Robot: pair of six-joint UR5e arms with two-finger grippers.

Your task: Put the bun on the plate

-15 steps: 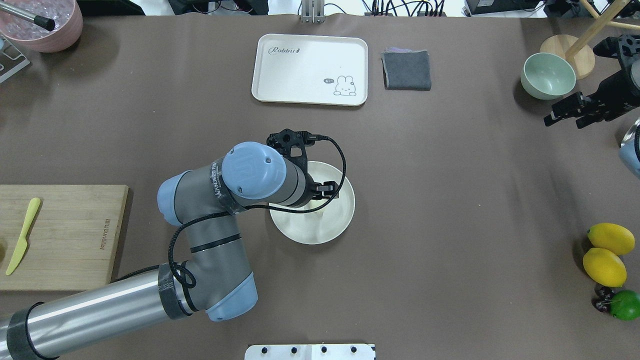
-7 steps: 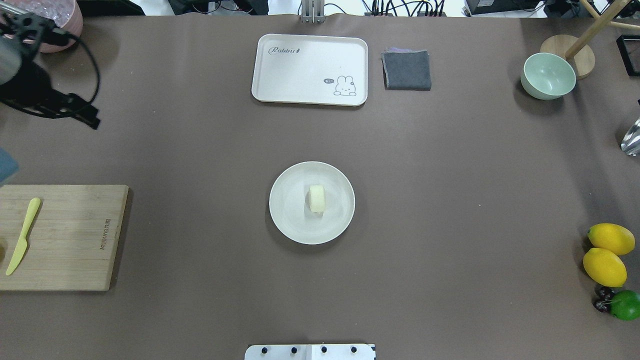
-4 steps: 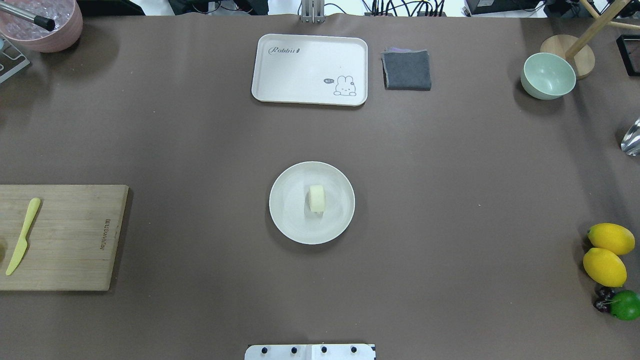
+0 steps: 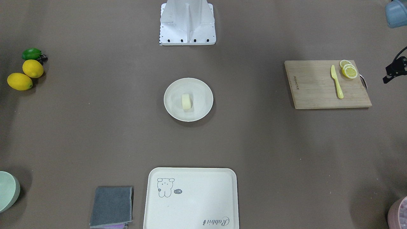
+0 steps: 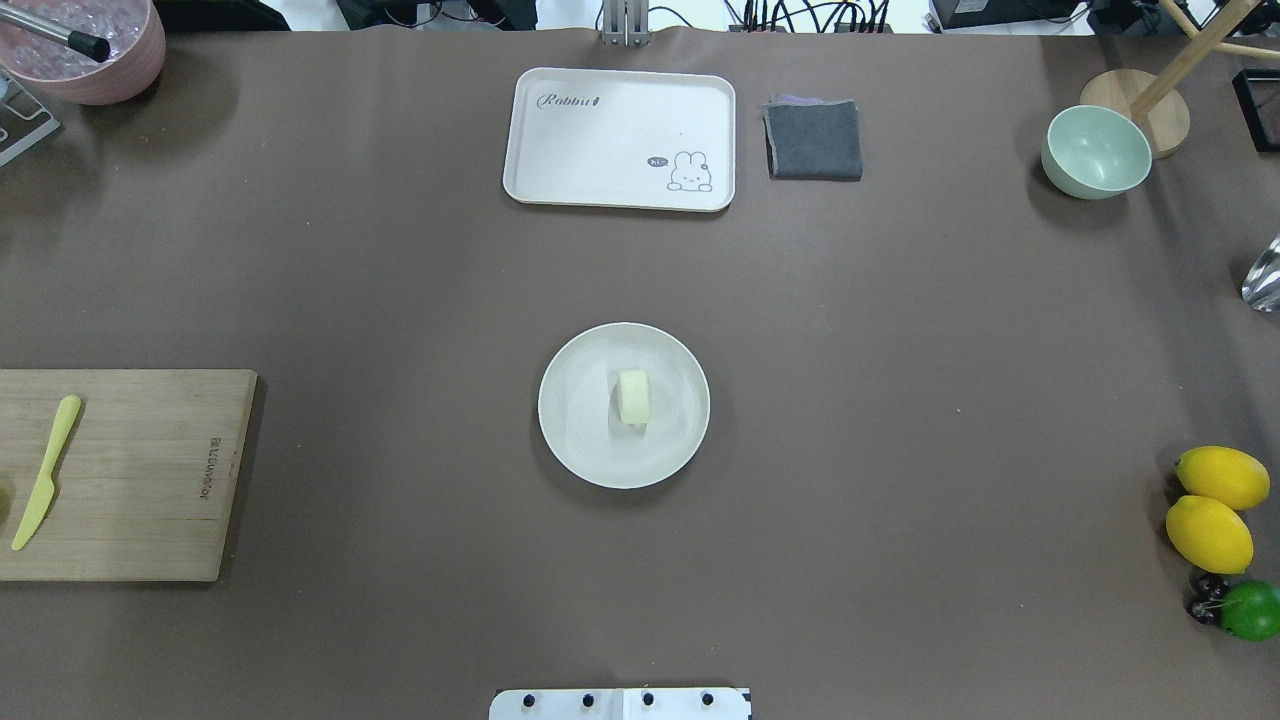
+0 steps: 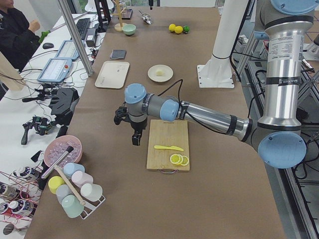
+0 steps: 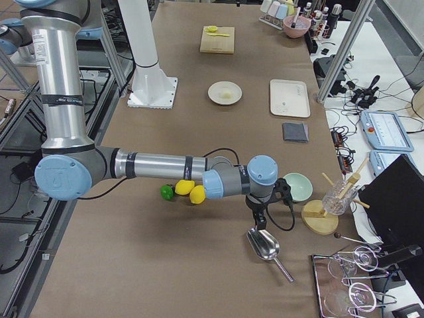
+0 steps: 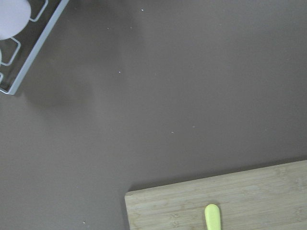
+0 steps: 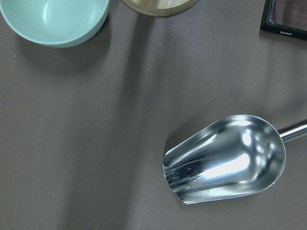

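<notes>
Locate the bun near the centre of the plate, free of any grip; treat placement as complete. Farther out, find the left gripper beside the cutting board and the right gripper over the scoop; cannot tell whether open or closed. Require no further move.

The left arm reaches out low and nearly level from its upright shoulder, the wrist bent so the left gripper points down; the right arm stretches out likewise, the right gripper hanging straight down; how either one's jaws stand cannot be told.
</notes>
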